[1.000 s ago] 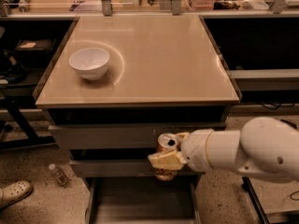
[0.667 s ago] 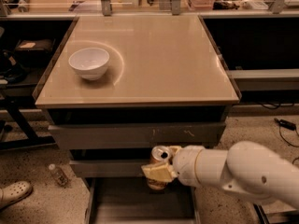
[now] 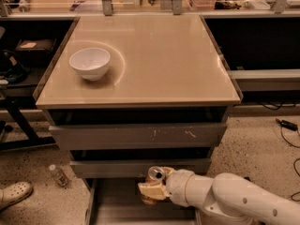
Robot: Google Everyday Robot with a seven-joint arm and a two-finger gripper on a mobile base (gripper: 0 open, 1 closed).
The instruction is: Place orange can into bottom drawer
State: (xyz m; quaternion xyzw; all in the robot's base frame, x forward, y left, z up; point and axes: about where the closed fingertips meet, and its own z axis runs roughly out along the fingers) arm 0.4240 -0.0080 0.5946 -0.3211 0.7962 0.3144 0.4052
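**Orange can held over the open bottom drawer**

Containers, left to right. A white bowl (image 3: 90,63) stands on the left part of the beige cabinet top (image 3: 178,64); nothing shows inside it. Below the top sit three grey drawers. The widest drawer (image 3: 117,136), with white scratch marks on its front, and the middle drawer (image 3: 112,167) are each pulled out a little, and their insides lie in shadow. The bottom drawer (image 3: 112,205) is pulled out furthest, and the part of its flat grey floor that shows is bare. The orange can (image 3: 155,174) is upright above this drawer, just in front of the middle drawer's front, silver top upward. Whether its base touches the drawer floor cannot be told.

Surroundings. A pale shoe (image 3: 14,194) and a small clear plastic bottle (image 3: 58,175) are on the speckled floor to the left of the cabinet. The gripper (image 3: 151,190) is clenched around the can's side, its cream fingers (image 3: 146,189) crossing the label. The white arm (image 3: 234,200) enters from the lower right and covers the drawer's right part. A dark cable (image 3: 286,124) lies on the floor at far right.

Change. Compared with 0.7 s earlier, the gripper and can are lower and slightly further left. The bowl and bottle are unmoved.
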